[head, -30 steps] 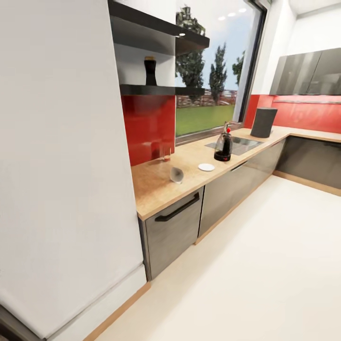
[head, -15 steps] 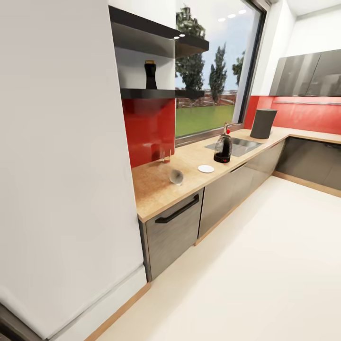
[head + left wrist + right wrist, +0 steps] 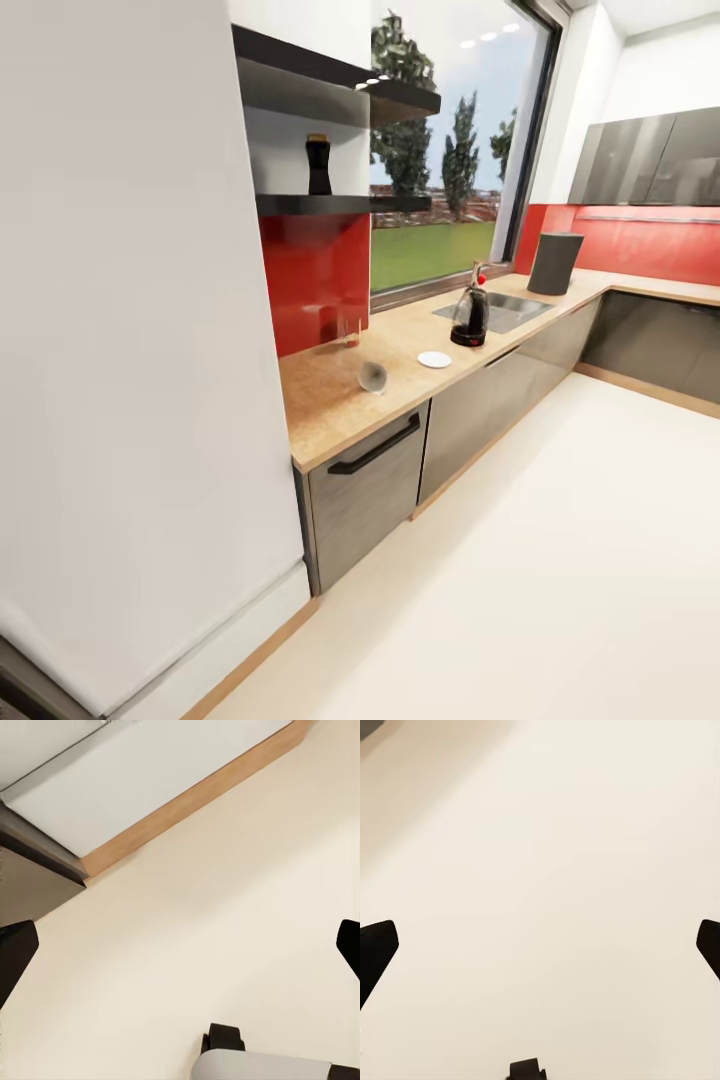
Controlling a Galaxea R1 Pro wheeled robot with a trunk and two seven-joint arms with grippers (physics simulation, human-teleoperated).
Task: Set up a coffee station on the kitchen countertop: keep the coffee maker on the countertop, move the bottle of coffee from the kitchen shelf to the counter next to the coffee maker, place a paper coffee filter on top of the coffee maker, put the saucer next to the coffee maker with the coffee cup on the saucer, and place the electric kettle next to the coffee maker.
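With both the left gripper and right gripper spread wide, empty and pointed at bare floor, well apart from everything, the base should roll closer until the bottle of coffee on its shelf above the kitchen countertop is within reach.
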